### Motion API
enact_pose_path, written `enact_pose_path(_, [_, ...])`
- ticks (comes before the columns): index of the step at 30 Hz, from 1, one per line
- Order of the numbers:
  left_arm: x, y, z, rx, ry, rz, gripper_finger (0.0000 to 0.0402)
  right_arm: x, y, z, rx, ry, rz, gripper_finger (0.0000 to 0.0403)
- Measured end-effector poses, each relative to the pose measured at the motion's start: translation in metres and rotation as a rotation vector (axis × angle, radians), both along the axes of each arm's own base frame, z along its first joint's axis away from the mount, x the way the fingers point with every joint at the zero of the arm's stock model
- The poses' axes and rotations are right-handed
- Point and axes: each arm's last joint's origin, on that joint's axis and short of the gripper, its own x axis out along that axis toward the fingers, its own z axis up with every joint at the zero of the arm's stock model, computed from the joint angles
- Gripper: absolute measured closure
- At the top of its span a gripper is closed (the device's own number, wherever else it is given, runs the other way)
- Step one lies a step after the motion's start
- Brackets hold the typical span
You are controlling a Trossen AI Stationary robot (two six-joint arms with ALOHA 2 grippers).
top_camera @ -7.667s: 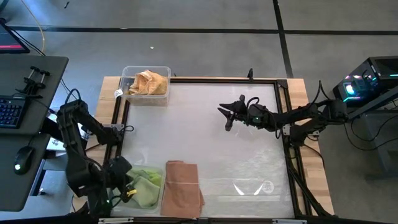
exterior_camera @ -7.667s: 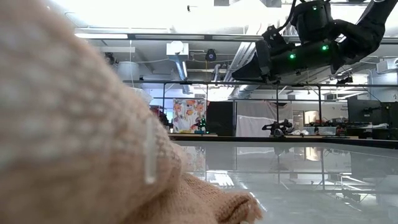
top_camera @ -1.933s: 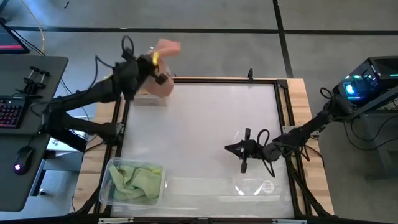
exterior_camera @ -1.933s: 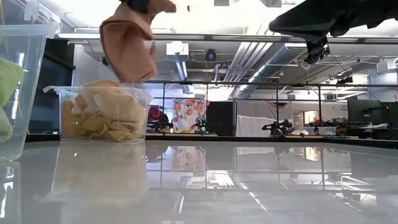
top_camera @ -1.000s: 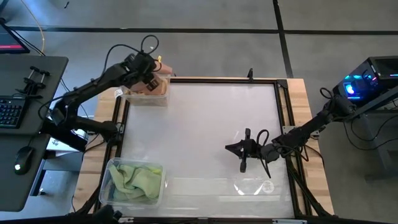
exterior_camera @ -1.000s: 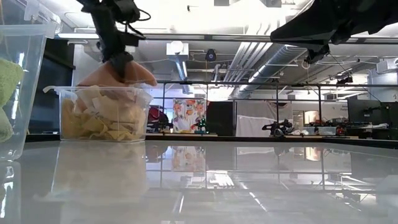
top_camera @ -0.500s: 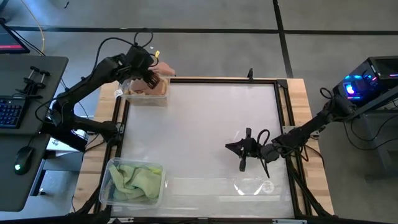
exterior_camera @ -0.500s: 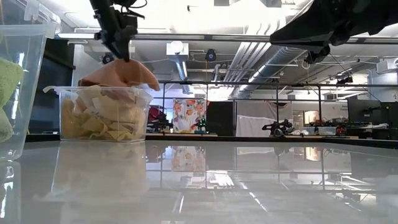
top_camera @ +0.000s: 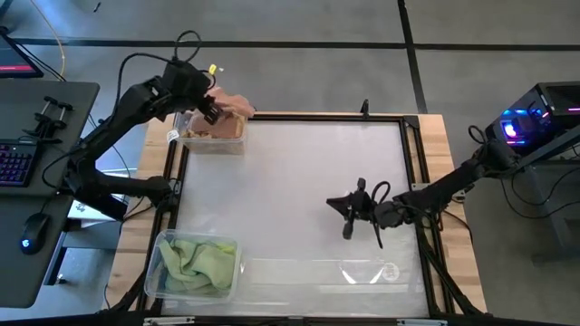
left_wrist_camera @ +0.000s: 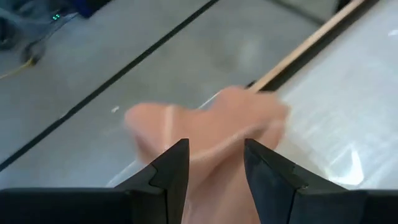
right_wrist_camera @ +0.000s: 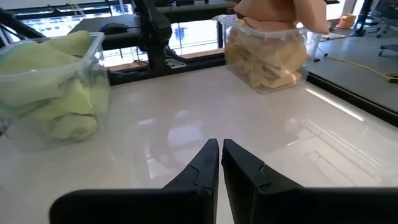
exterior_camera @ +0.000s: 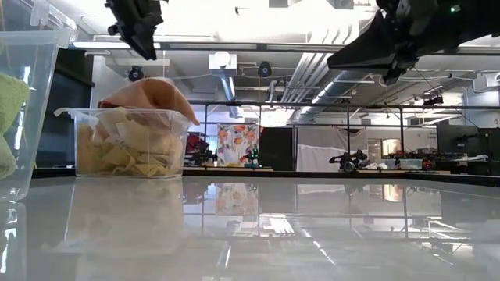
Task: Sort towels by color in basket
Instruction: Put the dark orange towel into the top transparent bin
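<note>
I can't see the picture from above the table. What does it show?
The left gripper hovers open just above a clear bin at the table's far left corner, where a salmon pink towel lies heaped on top. A second bin of light green towels sits at the near left corner, and the right gripper, shut, waits over the table.

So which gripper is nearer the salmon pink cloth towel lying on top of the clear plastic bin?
Left. The left gripper hovers open just above the salmon pink cloth towel on the clear plastic bin; the right gripper, shut, sits far across the table.
</note>
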Motion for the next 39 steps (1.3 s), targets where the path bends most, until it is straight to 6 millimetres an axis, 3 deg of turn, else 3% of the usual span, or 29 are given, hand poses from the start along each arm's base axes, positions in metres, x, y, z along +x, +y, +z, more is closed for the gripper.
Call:
enact_pose_path(4, [0.012,0.01,-0.017,-0.029,-0.063,-0.075,0.0264,0.001,-0.003,0.0,0.007,-0.003,-0.014,0.0385])
enact_pose_path(8, [0.019,0.026,-0.055,-0.1,-0.001,-0.042,0.0281,0.001,-0.003,0.0,0.013,-0.007,-0.014,0.0385])
enact_pose_path(13, [0.014,0.033,-0.101,-0.215,0.092,0.022,0.0316,0.001,-0.001,0.0,0.045,-0.002,0.033,0.0385])
enact_pose_path(18, [0.0,0.038,-0.125,-0.252,0.151,0.103,0.0351,0.001,-0.001,0.0,0.041,0.0,0.042,0.0385])
enact_pose_path(23, [-0.006,0.038,-0.118,-0.265,0.167,0.124,0.0374,0.001,-0.001,0.0,0.041,0.0,0.042,0.0385])
enact_pose_path(33, [-0.008,0.019,-0.048,-0.278,0.115,0.097,0.0378,0.001,-0.001,-0.001,0.042,0.01,0.059,0.0385])
enact_pose_path(39, [0.003,0.03,-0.046,-0.198,0.026,0.098,0.0378,0.001,-0.001,-0.001,0.035,0.012,0.062,0.0385])
